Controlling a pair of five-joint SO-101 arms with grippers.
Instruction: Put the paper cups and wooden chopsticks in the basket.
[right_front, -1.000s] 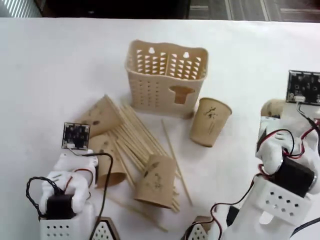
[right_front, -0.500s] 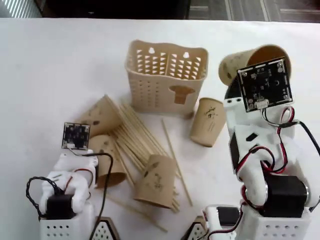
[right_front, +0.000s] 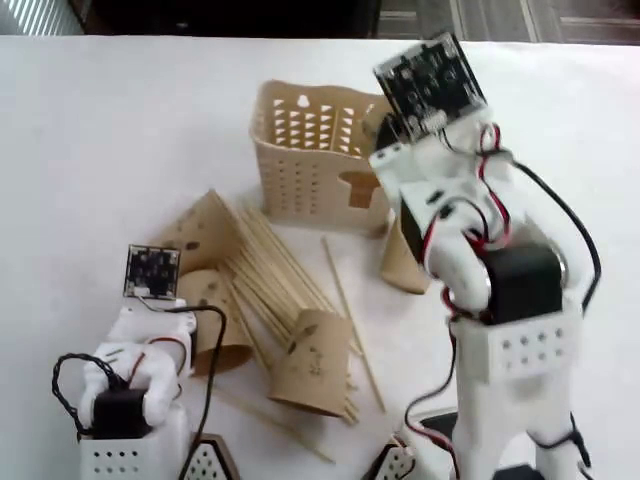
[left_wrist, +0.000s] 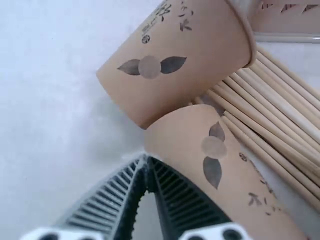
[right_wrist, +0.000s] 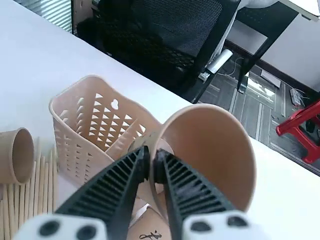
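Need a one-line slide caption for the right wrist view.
Right gripper pinches a paper cup by its rim, close to the basket, with chopsticks lying on the table nearby.

The basket (right_front: 315, 150) stands mid-table toward the back, with the wooden chopsticks (right_front: 280, 275) spread in front of it. Two paper cups (right_front: 203, 232) lie along the pile's left side, a third cup (right_front: 312, 362) lies on its near end, and a fourth cup (right_front: 397, 265) sits just right of the basket. A fifth cup (right_wrist: 210, 150) hangs in the right gripper (right_wrist: 151, 159), off the table at the basket's right end.
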